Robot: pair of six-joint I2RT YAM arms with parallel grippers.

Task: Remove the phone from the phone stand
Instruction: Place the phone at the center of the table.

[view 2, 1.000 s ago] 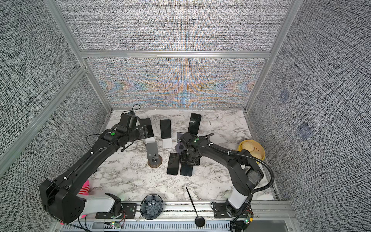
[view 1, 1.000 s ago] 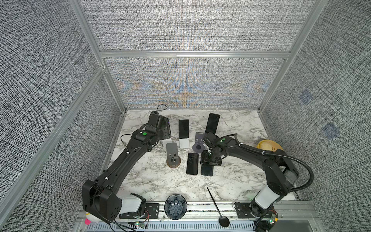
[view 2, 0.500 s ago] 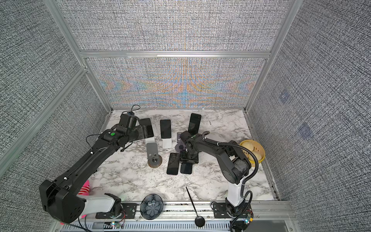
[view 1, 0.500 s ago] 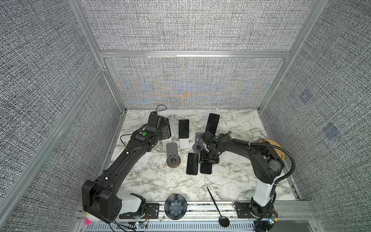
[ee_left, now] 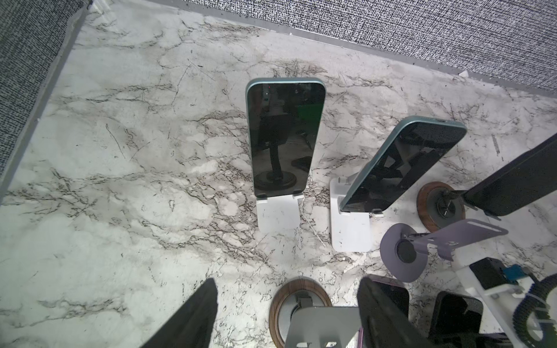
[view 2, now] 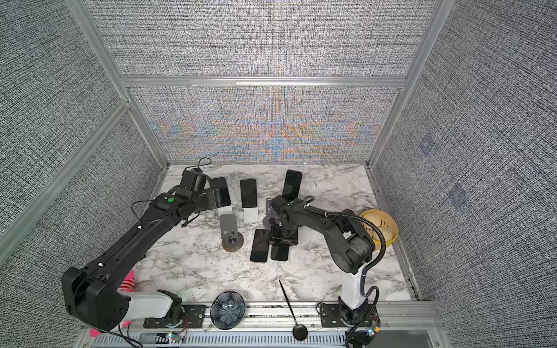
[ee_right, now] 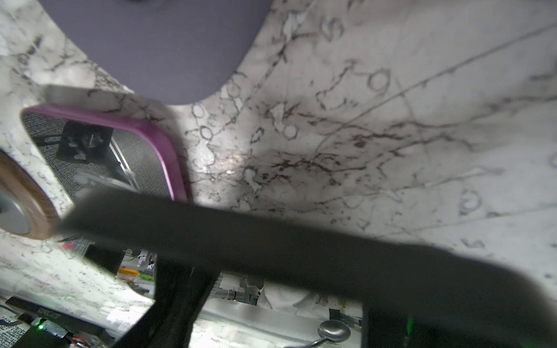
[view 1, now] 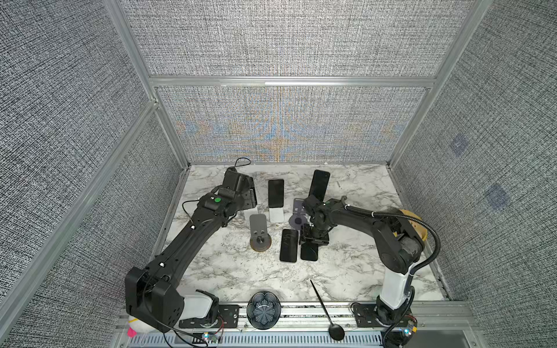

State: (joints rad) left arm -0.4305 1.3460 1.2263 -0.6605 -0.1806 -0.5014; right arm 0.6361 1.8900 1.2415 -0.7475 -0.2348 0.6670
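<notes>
Right claw (view 1: 312, 239) low over flat phone (view 1: 309, 253), frame centre; grip unclear. Left claw (ee_left: 287, 281) spread, facing stood phone (ee_left: 284, 138). Next: right claw opens, lets go of flat phone.

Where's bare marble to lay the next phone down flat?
Bare: the front patch between the two flat phones and the dark bowl; also the stretch between the tilted phone and yellow bowl. Crowded around the stands.

White marble table (ee_left: 120, 180) veined black; teal-edged phone (ee_left: 283, 138); purple stand (ee_left: 391, 266); yellow bowl (view 2: 388, 224).
</notes>
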